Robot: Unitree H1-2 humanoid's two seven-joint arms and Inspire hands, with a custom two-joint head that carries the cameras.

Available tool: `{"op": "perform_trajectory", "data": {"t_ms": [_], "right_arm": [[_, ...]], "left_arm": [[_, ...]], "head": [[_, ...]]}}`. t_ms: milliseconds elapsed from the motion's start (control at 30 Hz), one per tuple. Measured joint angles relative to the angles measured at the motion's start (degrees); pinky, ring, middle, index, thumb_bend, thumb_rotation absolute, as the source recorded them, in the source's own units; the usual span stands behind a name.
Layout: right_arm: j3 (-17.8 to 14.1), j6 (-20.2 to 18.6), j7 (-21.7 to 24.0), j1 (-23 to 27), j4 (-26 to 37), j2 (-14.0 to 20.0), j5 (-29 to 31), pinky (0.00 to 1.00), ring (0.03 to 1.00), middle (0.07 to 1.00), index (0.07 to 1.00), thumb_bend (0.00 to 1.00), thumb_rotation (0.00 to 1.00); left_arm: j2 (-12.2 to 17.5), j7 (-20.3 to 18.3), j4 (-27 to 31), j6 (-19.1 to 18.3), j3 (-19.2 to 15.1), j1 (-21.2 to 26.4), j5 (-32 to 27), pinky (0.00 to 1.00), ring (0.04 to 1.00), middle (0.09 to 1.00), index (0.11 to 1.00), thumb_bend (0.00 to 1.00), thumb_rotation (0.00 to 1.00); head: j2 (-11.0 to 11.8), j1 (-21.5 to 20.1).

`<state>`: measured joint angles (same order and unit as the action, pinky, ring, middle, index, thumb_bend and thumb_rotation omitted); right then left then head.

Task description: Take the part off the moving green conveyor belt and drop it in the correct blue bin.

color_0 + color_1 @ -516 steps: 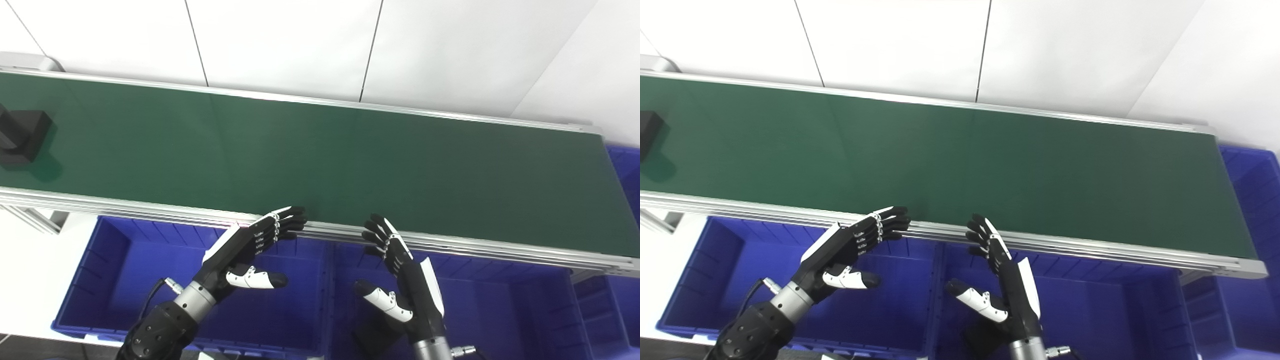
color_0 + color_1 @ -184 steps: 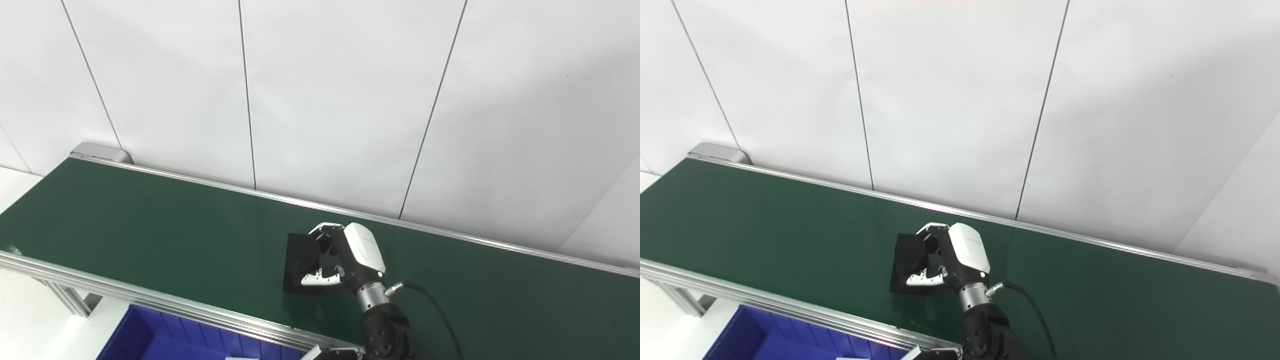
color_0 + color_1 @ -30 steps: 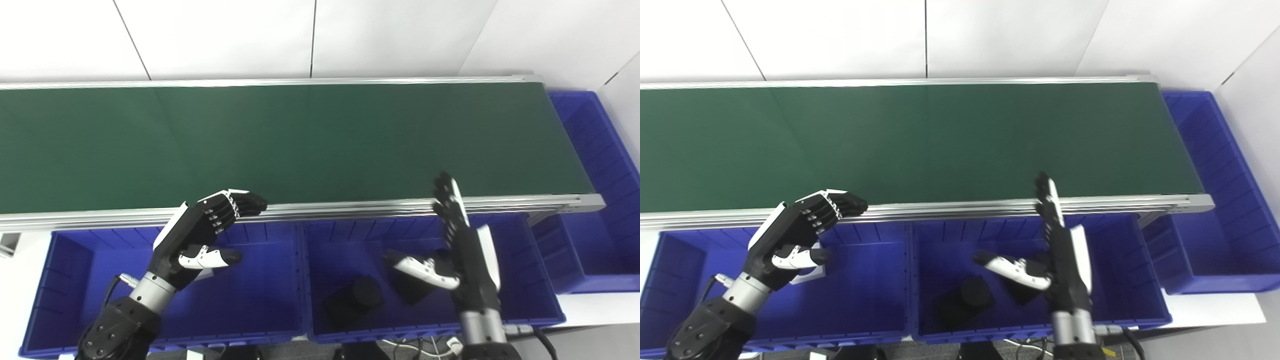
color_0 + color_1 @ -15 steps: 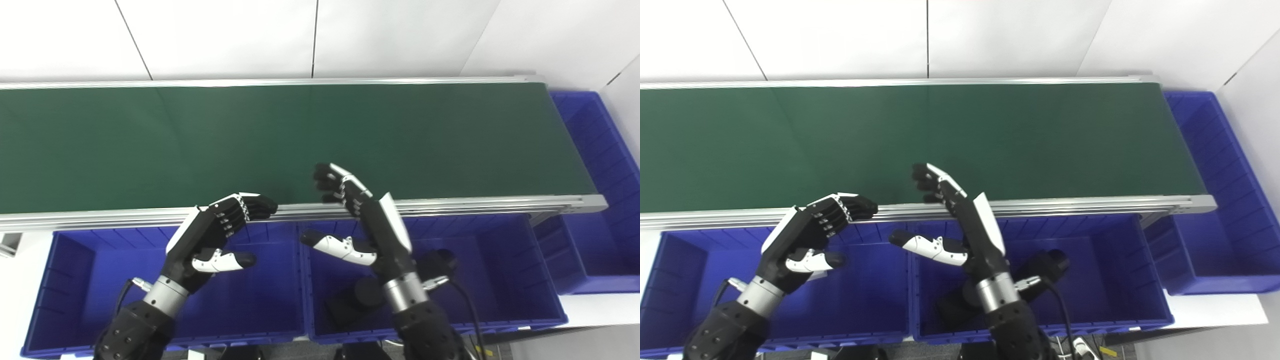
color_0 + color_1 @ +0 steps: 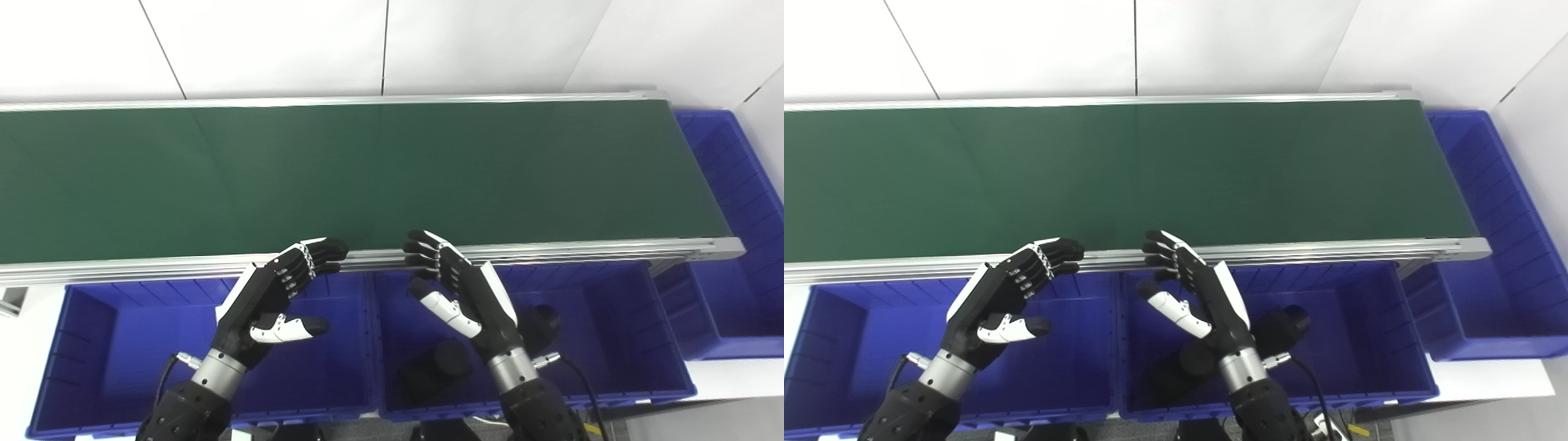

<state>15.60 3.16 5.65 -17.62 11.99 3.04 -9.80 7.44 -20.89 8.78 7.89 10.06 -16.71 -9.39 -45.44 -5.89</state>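
Left hand (image 5: 269, 300) and right hand (image 5: 465, 291) — both open, fingers spread, holding nothing — are raised side by side over the blue bins, fingertips at the near rail of the green conveyor belt (image 5: 367, 171). Two black parts lie in the middle blue bin (image 5: 612, 294) — one (image 5: 435, 367) toward its near wall, the other (image 5: 539, 321) partly hidden behind the right wrist.
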Motion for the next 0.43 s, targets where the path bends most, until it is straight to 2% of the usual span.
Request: {"op": "perform_trajectory", "data": {"t_ms": [133,433], "right_arm": [[-0.73,0.47,0.00,-0.35,-0.41,0.23,0.92,0.69,0.785,0.815,0.866,0.63,0.75],[-0.88,3.05,0.06,-1.06,-1.40,1.71,1.13,0.71,0.793,0.824,0.869,0.65,0.72]], "left_arm": [[-0.16,0.07,-1.56,0.79,0.16,0.01,0.18,0.79,0.834,0.832,0.803,1.00,0.43],[-0.59,0.92,-2.01,2.19,0.84,0.00,1.25,0.81,0.840,0.835,0.816,1.00,0.43]], "head": [[0.62,0.44],[1.76,2.02]]}}
